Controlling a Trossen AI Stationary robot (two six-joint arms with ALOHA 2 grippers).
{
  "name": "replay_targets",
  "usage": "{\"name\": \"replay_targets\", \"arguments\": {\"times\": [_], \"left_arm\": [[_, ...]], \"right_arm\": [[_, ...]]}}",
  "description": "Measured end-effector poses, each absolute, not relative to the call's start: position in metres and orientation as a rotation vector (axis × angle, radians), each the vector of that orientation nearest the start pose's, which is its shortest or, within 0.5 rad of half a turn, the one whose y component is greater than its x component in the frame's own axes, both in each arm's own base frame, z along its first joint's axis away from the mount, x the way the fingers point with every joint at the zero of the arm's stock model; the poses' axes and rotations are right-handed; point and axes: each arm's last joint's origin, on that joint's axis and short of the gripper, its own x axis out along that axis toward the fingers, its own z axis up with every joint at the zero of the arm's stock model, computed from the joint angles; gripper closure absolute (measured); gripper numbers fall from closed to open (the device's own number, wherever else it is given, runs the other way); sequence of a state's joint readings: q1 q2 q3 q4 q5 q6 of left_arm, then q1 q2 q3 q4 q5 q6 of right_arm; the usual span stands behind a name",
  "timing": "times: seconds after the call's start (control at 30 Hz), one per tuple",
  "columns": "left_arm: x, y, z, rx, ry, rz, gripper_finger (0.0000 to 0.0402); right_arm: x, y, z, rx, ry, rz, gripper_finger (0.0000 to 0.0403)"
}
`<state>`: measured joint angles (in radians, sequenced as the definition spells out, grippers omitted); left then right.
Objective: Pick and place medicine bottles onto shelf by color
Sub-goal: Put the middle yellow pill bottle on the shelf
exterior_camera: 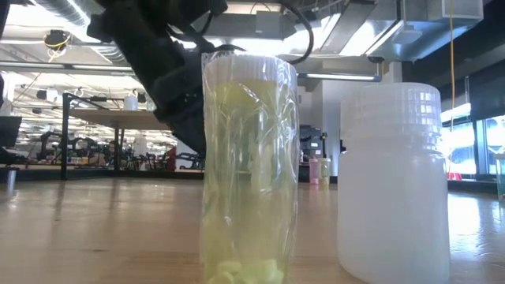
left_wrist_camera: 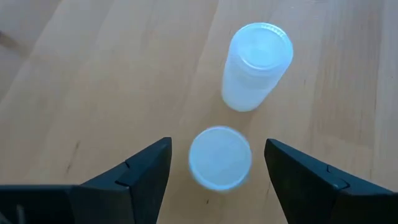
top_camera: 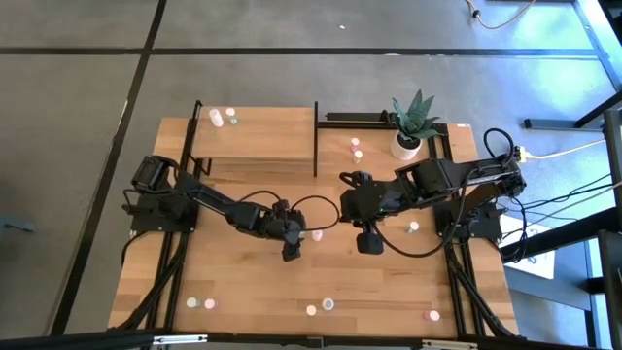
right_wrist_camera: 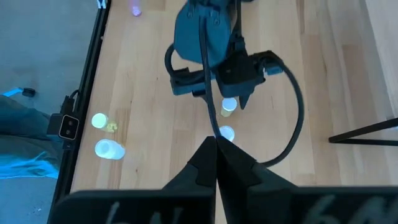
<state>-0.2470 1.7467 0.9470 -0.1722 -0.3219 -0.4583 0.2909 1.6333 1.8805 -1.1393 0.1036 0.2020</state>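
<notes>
From above, I count two medicine bottles [top_camera: 223, 118] on the shelf [top_camera: 255, 136] at far left, a potted plant [top_camera: 412, 125] at far right. My left gripper [left_wrist_camera: 217, 163] spreads around one of two white-topped bottles [left_wrist_camera: 219, 157] at mid-table. My right gripper [right_wrist_camera: 217, 155] is pressed together just right of it.

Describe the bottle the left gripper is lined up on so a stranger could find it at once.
Start at the middle of the wooden tabletop, where the two dark arms meet. Under the open left gripper stand two white-topped bottles close together. The target bottle is the upright one between the fingers; its neighbour stands just beyond the fingertips.
</notes>
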Motion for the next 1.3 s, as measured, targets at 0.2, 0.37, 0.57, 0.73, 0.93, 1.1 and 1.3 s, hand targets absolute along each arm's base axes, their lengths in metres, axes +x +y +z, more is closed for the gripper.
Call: {"name": "replay_targets", "arguments": {"times": [0.2, 0.37, 0.57, 0.73, 0.93, 1.1, 1.3], "left_arm": [[0.326, -0.073, 0.151, -0.156, 0.888, 0.275, 0.0158], [0.326, -0.073, 0.151, -0.157, 0.890, 0.272, 0.0195], [0.326, -0.073, 0.151, -0.158, 0.890, 0.273, 0.0248], [0.326, -0.073, 0.151, -0.158, 0.890, 0.273, 0.0286], [0.326, -0.073, 0.151, -0.158, 0.890, 0.273, 0.0307], [0.325, -0.073, 0.153, -0.176, 0.888, 0.282, 0.0309], [0.321, -0.072, 0.167, -0.230, 0.856, 0.297, 0.0310]], "right_arm": [[0.308, 0.089, 0.410, 0.015, 0.881, 0.086, 0.0395], [0.308, 0.089, 0.410, 0.016, 0.881, 0.086, 0.0395], [0.308, 0.089, 0.410, 0.016, 0.882, 0.086, 0.0395], [0.308, 0.089, 0.410, 0.016, 0.881, 0.086, 0.0395], [0.308, 0.089, 0.410, 0.015, 0.882, 0.086, 0.0395], [0.308, 0.089, 0.410, 0.015, 0.882, 0.086, 0.0395], [0.308, 0.089, 0.411, 0.018, 0.874, 0.087, 0.0395]]}}
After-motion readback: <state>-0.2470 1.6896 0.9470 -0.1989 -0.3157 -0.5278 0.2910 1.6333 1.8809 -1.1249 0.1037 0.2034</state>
